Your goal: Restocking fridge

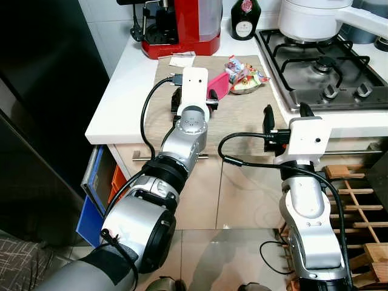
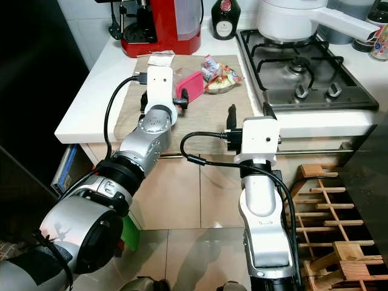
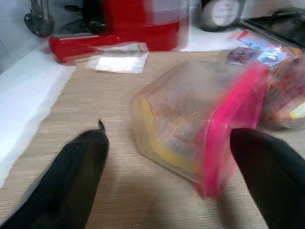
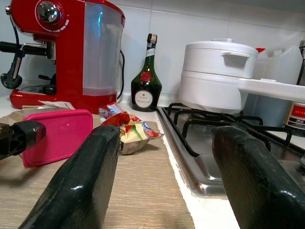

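A clear food container with a pink lid (image 3: 190, 129) lies tilted on the beige mat (image 1: 242, 115) on the counter. My left gripper (image 3: 169, 138) is open just in front of it, one black finger on each side, and is not touching it. The same container (image 1: 218, 86) shows past the left wrist from the head camera. My right gripper (image 1: 286, 113) hovers open and holds nothing at the counter's front edge, near the stove corner. A colourful snack bag (image 1: 244, 76) rests on the mat beside the container.
A red coffee machine (image 1: 182, 27) and a dark bottle (image 1: 245, 18) stand at the back of the counter. A gas stove (image 1: 321, 60) with a white pot (image 1: 309, 18) is to the right. The dark fridge (image 1: 36, 109) is on the left and a wooden rack (image 1: 357, 194) lower right.
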